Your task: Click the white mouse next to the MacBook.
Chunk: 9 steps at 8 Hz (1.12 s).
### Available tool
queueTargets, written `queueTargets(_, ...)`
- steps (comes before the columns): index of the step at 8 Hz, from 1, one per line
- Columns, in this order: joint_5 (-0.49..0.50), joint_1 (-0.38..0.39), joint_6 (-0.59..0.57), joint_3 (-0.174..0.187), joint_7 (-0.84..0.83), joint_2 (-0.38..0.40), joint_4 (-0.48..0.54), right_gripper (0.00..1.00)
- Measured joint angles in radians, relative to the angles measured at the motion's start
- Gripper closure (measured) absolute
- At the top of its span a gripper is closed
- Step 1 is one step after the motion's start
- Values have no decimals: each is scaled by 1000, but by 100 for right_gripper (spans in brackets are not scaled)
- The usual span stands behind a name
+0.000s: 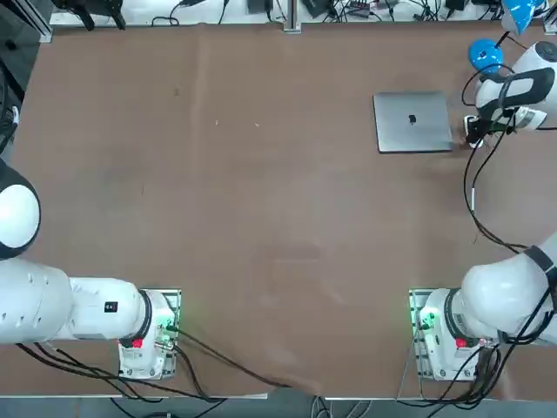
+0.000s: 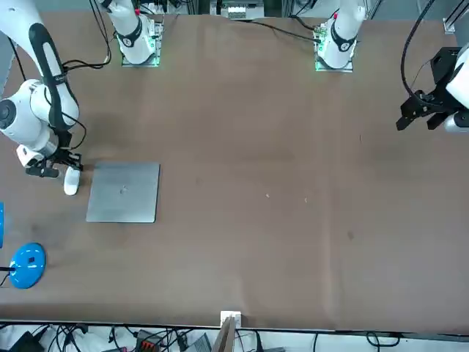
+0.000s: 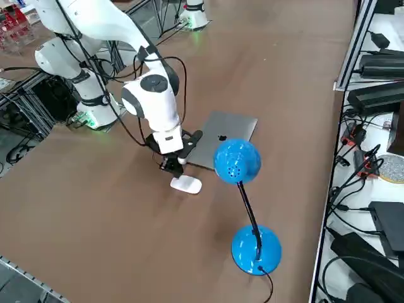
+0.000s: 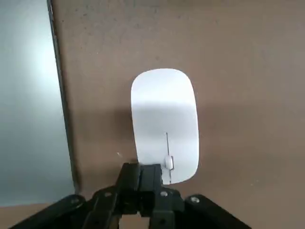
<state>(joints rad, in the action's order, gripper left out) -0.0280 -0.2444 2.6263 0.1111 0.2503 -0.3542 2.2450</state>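
the small glossy white oval mouse (image 4: 165, 125) lies flat on the brown tabletop (image 1: 261, 218), just beside the short edge of the thin grey metallic closed macbook (image 1: 412, 122), apart from it by a narrow strip of bare surface. its long axis runs parallel to that laptop edge. the right pincer (image 4: 145, 183) hangs directly over the mouse's button end, near the scroll wheel, its two fingers pressed together into one tip. the coming press looks like a plain downward move. a round-based blue desk lamp (image 3: 243, 196) stands nearby, clear of the mouse.
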Motion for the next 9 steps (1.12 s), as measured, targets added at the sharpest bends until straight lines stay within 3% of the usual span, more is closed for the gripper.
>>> queueTargets(4, 0, 3, -42, -8, 0, 29, -19, 97)
queueTargets(6, 0, 9, -157, -13, 0, 102, -62, 87)
queueTargets(9, 0, 38, -419, -18, -17, 213, -200, 37)
